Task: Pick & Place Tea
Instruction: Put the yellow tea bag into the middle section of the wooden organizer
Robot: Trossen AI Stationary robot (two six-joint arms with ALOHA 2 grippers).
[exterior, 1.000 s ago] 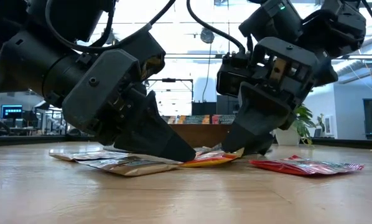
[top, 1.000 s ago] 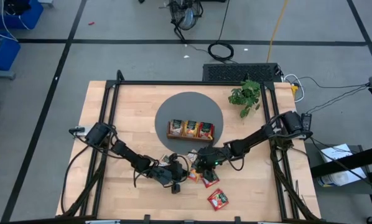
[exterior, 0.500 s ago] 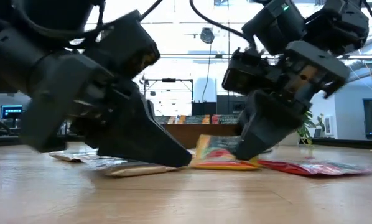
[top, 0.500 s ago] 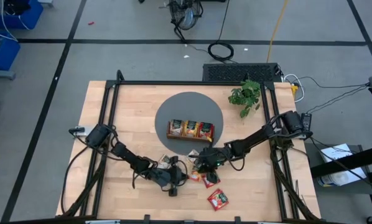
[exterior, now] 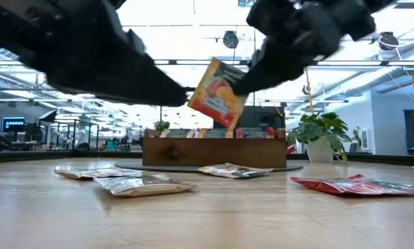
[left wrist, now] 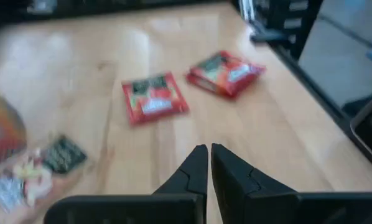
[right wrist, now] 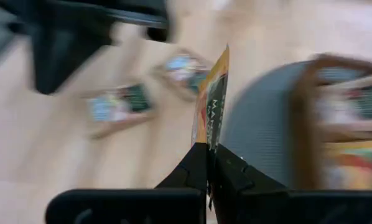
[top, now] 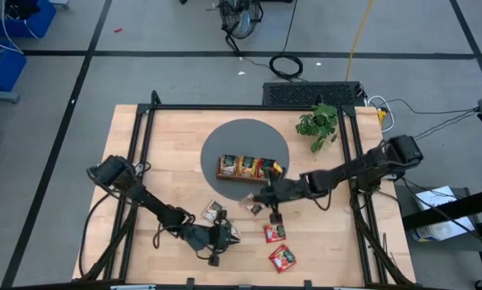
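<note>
My right gripper [top: 257, 199] is shut on an orange-yellow tea sachet [exterior: 217, 93], high above the table, in front of the brown wooden tray [top: 247, 167]. The tray stands on a grey round mat [top: 245, 137] and holds sachets. My left gripper [top: 229, 234] hangs shut and empty nearer the front edge, clear of the table. Loose sachets lie flat on the wood: two cream ones [top: 217, 213], two red ones [top: 274, 233] [top: 283, 258] and one under the right gripper [exterior: 228, 170]. My right gripper pinches the orange-yellow sachet between its two fingers at one edge [right wrist: 204, 138], by the upper right corner in the low view [exterior: 238, 81]. The fingers come slanting down from the table's right. The sachet juts out past the fingertips, tilted, lifted clear of the table.
A green leafy plant [top: 317, 125] stands at the far right of the table. A black frame [top: 144, 137] runs along the table's sides. Bare wood lies left of the mat and along the near edge.
My right gripper has taken hold of the orange-yellow sachet, which lay flat on the table. It has then risen with it, rolling and drawing toward the tray, and the sachet now hangs tilted and clear. My left gripper has lifted off the table and drawn toward the near edge.
</note>
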